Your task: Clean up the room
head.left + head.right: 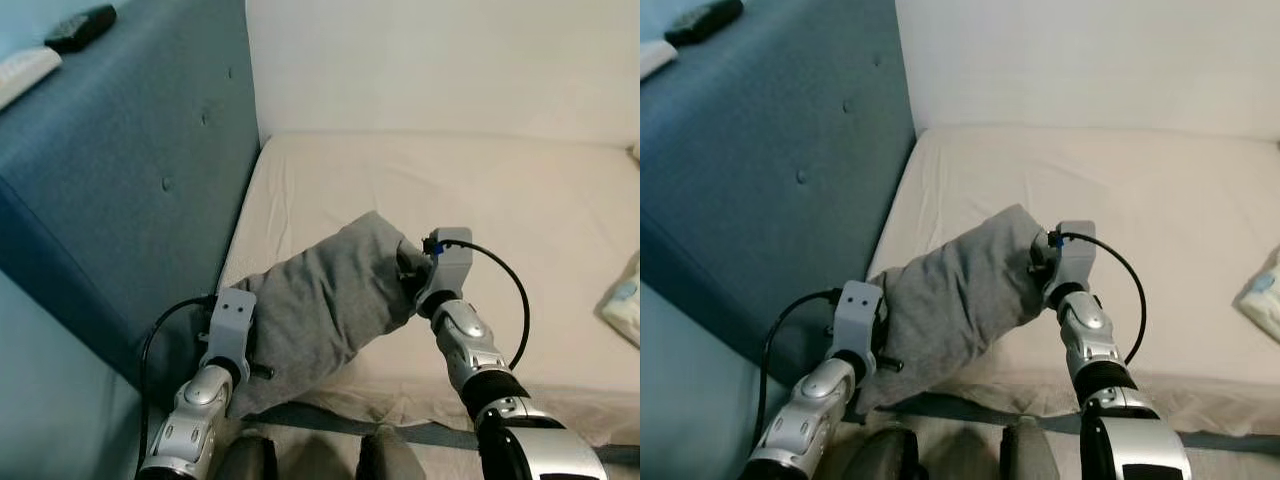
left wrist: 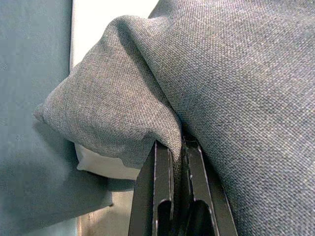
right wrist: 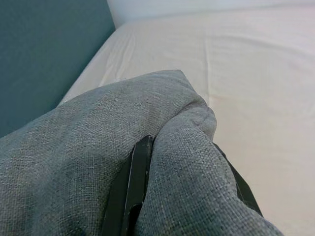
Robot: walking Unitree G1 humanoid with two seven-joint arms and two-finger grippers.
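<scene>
Your left gripper [image 2: 178, 162] is pinched tight on a fold at one end of the grey pillow [image 1: 320, 300], its black fingers [image 2: 157, 187] closed with only cloth between them. The blue headboard [image 1: 120, 200] stands close on that gripper's outer side, so a swing outward would likely jam the pillow's corner against it and drag the fold out of the pinch.

The pillow spans from one gripper to the other, held over the near edge of the cream mattress [image 1: 480, 200]. I judge it soft and prone to sag in the middle; if you move the arms apart or at different speeds, the fabric may slide free at one end and that end will drop.

Your right gripper [image 3: 182, 162] is clamped on the other end, with cloth bulging up between its fingers. That bite looks bulky and shallow, so it may slip first. Further out beyond this gripper, a pale bundle [image 1: 625, 300] lies on the mattress, well apart.
</scene>
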